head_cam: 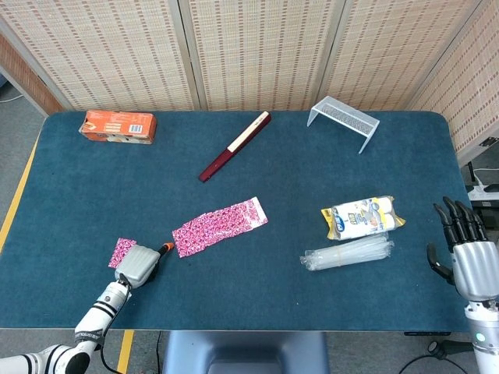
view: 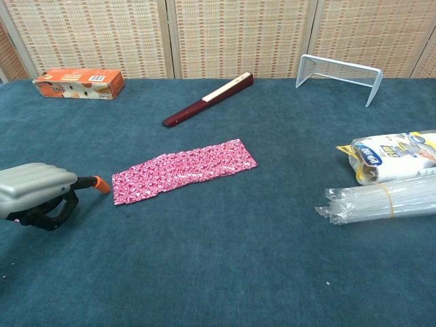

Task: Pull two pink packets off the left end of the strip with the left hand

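The pink patterned strip (head_cam: 220,226) (view: 184,170) lies flat mid-table, slanting up to the right. One separate pink packet (head_cam: 122,252) lies left of it; the chest view hides it behind my hand. My left hand (head_cam: 140,265) (view: 37,194) hovers low between that packet and the strip's left end. It holds nothing, and one orange-tipped finger (head_cam: 166,248) (view: 101,184) reaches out just short of the strip's left edge, the other fingers curled under. My right hand (head_cam: 466,261) stays off the table's right edge, fingers spread, empty.
An orange box (head_cam: 118,126) sits at the back left, and a dark red closed fan (head_cam: 234,146) lies behind the strip. A white wire rack (head_cam: 343,121) stands at the back right. A white-and-yellow bag (head_cam: 360,216) and a clear plastic sleeve (head_cam: 347,253) lie on the right.
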Action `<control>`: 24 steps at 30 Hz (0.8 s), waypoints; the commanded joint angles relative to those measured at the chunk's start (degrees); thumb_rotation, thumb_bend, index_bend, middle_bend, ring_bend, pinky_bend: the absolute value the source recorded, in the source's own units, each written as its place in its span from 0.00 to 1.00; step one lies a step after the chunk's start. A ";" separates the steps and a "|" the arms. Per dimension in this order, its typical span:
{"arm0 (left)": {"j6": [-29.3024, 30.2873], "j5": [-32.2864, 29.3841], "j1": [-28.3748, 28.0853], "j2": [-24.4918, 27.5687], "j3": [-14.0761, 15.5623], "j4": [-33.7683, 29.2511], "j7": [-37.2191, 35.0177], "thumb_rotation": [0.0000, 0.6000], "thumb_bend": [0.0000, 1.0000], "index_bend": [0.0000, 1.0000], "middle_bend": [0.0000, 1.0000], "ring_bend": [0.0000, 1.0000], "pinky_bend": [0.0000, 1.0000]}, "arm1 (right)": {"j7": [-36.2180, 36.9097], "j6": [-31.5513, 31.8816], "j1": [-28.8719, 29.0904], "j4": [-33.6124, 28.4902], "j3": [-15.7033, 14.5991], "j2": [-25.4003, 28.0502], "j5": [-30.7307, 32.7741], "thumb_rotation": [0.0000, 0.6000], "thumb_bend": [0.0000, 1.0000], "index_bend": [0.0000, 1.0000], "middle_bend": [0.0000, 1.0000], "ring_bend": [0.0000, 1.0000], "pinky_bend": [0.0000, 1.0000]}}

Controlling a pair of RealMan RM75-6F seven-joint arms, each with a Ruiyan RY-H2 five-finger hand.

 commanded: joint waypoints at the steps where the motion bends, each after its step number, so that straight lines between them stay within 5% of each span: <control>1: -0.34 -0.52 -0.08 -0.10 0.22 0.20 0.10 1.00 0.79 0.20 0.68 0.75 0.69 | -0.04 -0.05 0.02 0.01 -0.02 0.00 -0.03 1.00 0.48 0.00 0.00 0.00 0.13; 24: 2.04 2.81 -0.45 -1.93 -0.15 -0.04 -2.05 1.00 0.79 0.08 0.68 0.75 0.69 | -0.50 -0.70 0.25 0.11 -0.17 -0.11 0.01 1.00 0.48 0.00 0.00 0.00 0.13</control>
